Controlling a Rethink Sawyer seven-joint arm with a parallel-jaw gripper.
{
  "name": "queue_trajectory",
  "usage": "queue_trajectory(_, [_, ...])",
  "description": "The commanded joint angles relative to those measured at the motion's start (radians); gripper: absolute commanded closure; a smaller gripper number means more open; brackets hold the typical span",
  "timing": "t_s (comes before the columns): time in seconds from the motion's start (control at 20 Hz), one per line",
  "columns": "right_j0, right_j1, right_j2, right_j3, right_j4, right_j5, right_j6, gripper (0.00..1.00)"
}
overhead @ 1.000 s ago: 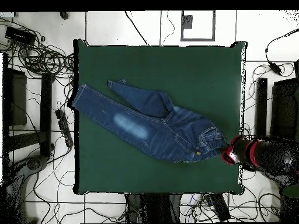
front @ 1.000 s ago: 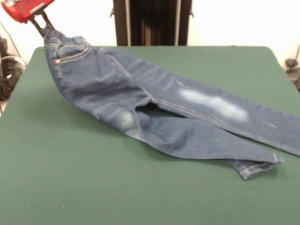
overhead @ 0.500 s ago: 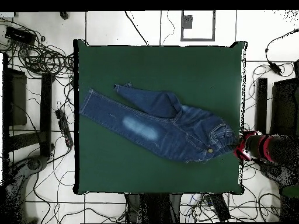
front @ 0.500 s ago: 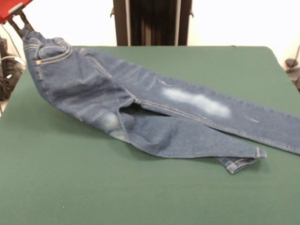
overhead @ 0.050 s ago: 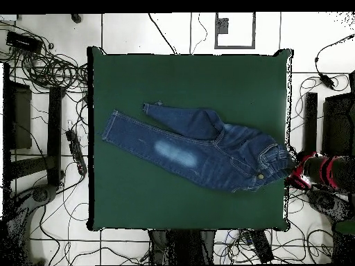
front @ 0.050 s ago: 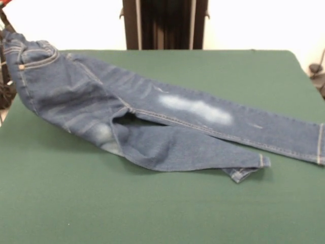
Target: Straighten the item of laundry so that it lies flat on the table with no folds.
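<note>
The item of laundry (front @ 0.050 s ago: 152,122) is a pair of blue jeans lying slantwise on the green table (front @ 0.050 s ago: 152,213). In the front view its waist is lifted at the far left, over the table's edge. My gripper (front @ 0.050 s ago: 5,29) shows only at the top left corner, shut on the waistband. The leg with the whitish patch runs out to the right edge. The other leg lies beside it, its cuff turned over. In the overhead view the jeans (overhead @ 0.050 s ago: 201,149) reach to the table's (overhead @ 0.050 s ago: 173,83) right edge, where the gripper (overhead @ 0.050 s ago: 292,170) holds the waist.
Tangled cables (overhead @ 0.050 s ago: 41,62) and dark boxes (overhead @ 0.050 s ago: 17,114) lie on the floor around the table. The red arm (overhead @ 0.050 s ago: 319,172) stands just off the table's right side in the overhead view.
The gripper has pulled the waist further toward and past the table's edge. The whole pair of jeans slid along with it, and the patched leg's cuff is now just inside the table.
</note>
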Motion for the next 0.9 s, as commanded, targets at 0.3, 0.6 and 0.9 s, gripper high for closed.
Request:
queue_trajectory(0.3, [0.051,0.047,-0.047,-0.199,-0.066,0.172,-0.388,1.00])
queue_trajectory(0.6, [0.023,0.098,-0.049,-0.244,-0.040,0.246,-0.469,1.00])
queue_trajectory(0.9, [0.018,0.128,-0.074,-0.293,-0.094,0.256,-0.529,1.00])
